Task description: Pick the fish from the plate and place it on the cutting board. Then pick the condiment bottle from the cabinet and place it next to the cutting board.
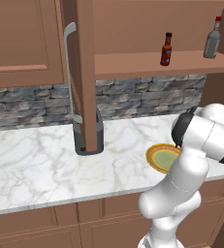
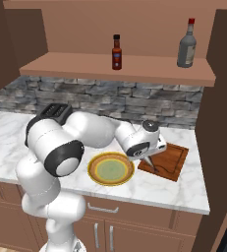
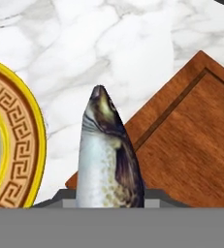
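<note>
My gripper [image 2: 150, 157] is shut on the fish [image 3: 108, 155], a silver-grey fish with a dark back that is held between the jaws. In the right base view the fish [image 2: 151, 166] is just above the left edge of the reddish-brown cutting board [image 2: 173, 156]. The hand view puts the fish over bare marble between the plate [image 3: 21, 145] and the cutting board [image 3: 191, 140]. The yellow-rimmed plate [image 2: 93, 170] lies left of the board with nothing on it. On the shelf of the cabinet [image 2: 139, 66] stands the condiment bottle [image 2: 116, 52], also in the left base view as the condiment bottle [image 1: 167, 50].
A taller grey bottle with a red cap [image 2: 186, 44] stands further right on the shelf. The open cabinet door with its long grey handle [image 1: 71, 72] juts out over the counter, above a dark grey toaster [image 1: 89, 140]. A stone backsplash [image 2: 110, 101] runs behind the marble counter.
</note>
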Controlling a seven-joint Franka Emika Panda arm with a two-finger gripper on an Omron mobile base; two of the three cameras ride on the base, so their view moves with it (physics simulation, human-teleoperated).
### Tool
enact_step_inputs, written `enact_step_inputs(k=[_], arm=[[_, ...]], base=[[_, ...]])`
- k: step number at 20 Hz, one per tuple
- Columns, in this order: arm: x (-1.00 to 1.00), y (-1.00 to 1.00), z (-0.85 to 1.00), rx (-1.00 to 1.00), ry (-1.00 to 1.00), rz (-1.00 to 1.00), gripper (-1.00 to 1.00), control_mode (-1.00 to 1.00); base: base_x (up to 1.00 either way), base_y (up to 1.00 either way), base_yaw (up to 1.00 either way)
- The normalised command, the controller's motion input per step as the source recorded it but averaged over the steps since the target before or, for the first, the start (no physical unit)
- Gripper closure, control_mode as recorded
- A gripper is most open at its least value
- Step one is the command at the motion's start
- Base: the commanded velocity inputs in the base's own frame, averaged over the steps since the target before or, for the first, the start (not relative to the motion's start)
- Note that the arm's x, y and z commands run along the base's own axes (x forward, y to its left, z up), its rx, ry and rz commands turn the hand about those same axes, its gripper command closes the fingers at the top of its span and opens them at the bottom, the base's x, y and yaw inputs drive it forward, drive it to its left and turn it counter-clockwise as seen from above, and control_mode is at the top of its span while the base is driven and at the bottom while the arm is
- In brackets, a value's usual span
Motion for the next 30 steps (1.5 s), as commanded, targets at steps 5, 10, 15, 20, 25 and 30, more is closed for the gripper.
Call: enact_step_inputs(k=[5,10,15,20,25,30], arm=[[0.14,-0.17,0.0,0.0,0.0,0.0,1.0,-1.0],[0.08,-0.14,-0.03,0.0,-0.02,0.0,1.0,-1.0],[0.12,-0.12,-0.14,0.0,-0.06,0.0,1.0,-1.0],[0.2,-0.1,-0.19,0.0,-0.06,0.0,1.0,-1.0],[0.22,-0.1,-0.23,0.0,-0.03,0.0,1.0,-1.0],[0.26,-0.17,-0.3,0.0,0.0,0.0,1.0,-1.0]], base=[[0.0,0.0,0.0],[0.0,0.0,0.0],[0.0,0.0,0.0],[0.0,0.0,0.0],[0.0,0.0,0.0],[0.0,0.0,0.0]])
